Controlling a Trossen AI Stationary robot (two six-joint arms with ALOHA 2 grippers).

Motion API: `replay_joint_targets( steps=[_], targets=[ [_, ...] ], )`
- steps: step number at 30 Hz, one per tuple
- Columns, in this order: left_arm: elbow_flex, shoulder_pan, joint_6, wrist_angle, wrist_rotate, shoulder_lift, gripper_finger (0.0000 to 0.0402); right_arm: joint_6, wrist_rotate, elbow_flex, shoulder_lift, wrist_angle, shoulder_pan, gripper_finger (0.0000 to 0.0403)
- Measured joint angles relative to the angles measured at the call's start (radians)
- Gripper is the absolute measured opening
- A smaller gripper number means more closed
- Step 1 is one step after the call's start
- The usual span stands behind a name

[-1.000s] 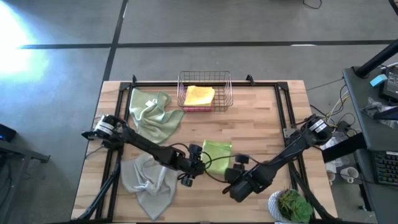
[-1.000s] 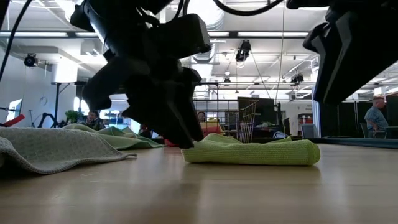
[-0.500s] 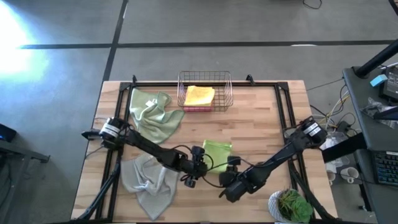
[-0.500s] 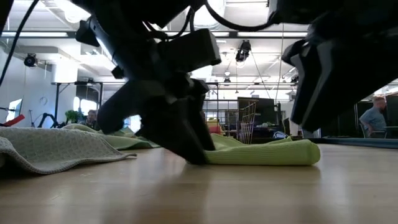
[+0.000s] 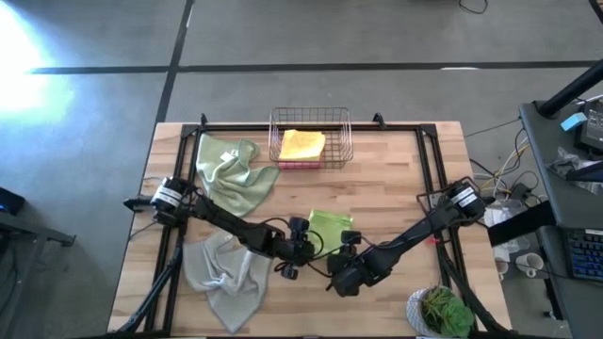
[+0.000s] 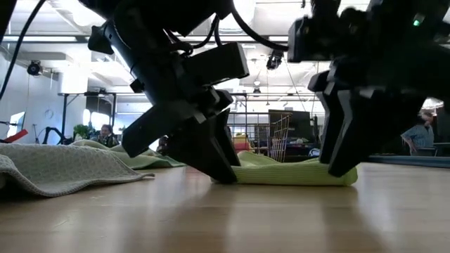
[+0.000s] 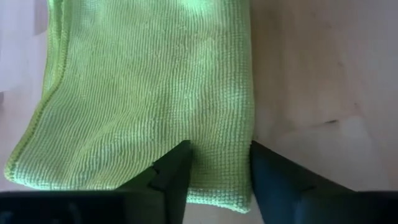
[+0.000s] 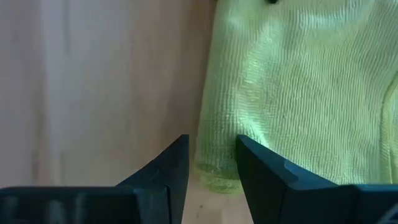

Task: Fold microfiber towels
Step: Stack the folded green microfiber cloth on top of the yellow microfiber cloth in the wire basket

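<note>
A lime green towel [image 5: 330,224], folded into a small thick rectangle, lies flat on the wooden table near its middle. My left gripper [image 5: 300,250] is down at the towel's near left corner, and my right gripper [image 5: 344,247] is down at its near right corner. Both are narrowly open. In each wrist view a strip of the towel's corner [image 7: 221,174] [image 8: 214,168] lies between the two fingers. In the low view the left gripper [image 6: 223,174] and the right gripper [image 6: 337,165] stand at the towel's two ends [image 6: 288,171]. My left gripper comes down slanting onto the towel's near left corner [image 7: 217,186], one finger over the cloth and one at its side edge. I cannot tell whether they touch it. My right gripper stands likewise over the near right corner [image 8: 214,177]. I cannot tell whether it touches the towel, which lies flat.
A pale sage green towel [image 5: 231,174] lies crumpled at the far left. A grey-beige towel [image 5: 224,273] lies crumpled at the near left. A copper wire basket [image 5: 344,141] at the far edge holds a yellow towel [image 5: 301,144] on a pink one [image 5: 300,164]. A potted plant [image 5: 443,311] stands near right.
My right gripper has gone toward the table's left edge and down to the lime towel's near right corner. My left gripper has gone a little toward the towel and lower at its near left corner. The towel has stayed flat.
</note>
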Motion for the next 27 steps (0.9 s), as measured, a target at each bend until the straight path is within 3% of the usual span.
replay_joint_targets(
  steps=[12, 21, 27],
  targets=[
    [-0.002, 0.003, 0.003, -0.005, 0.005, 0.002, 0.0007, -0.001, -0.061, -0.008, 0.026, -0.002, -0.045, 0.0123],
    [0.002, 0.003, 0.0, -0.001, 0.006, 0.002, 0.001, 0.009, -0.118, -0.025, 0.024, 0.007, -0.105, 0.012],
    [0.003, 0.003, -0.001, 0.001, 0.008, 0.002, 0.001, 0.06, -0.174, -0.061, 0.024, 0.034, -0.136, 0.0062]
  ],
)
